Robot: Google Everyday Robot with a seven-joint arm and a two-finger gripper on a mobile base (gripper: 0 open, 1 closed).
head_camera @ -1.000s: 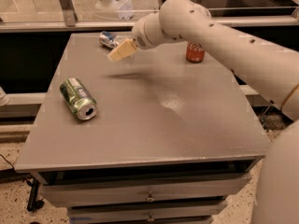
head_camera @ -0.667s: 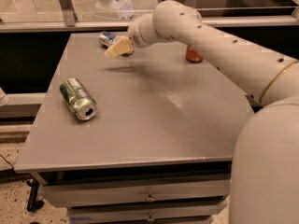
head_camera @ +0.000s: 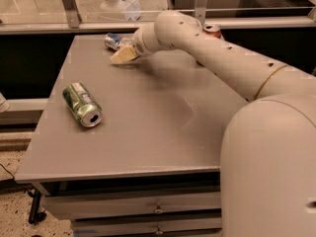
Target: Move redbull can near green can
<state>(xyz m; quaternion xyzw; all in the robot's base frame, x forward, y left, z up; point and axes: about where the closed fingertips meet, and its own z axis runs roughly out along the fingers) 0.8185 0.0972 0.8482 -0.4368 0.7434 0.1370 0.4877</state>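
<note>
— The pincer (head_camera: 123,55) hangs low over the far left corner of the grey surface (head_camera: 163,132), just beside the slim silver-and-blue metal can (head_camera: 112,40) lying there.
— Clenched or released?
— I cannot tell from here. It doesn't look to have the can, though.
— And the fat green metal can (head_camera: 82,104)?
— On its side near the left edge, closer to us, well apart from the slim one.
— So nothing is done yet?
— I'd judge not. The grasp, the carry and the set-down are all left. The red can (head_camera: 212,30) behind the arm (head_camera: 222,58) plays no part.
</note>
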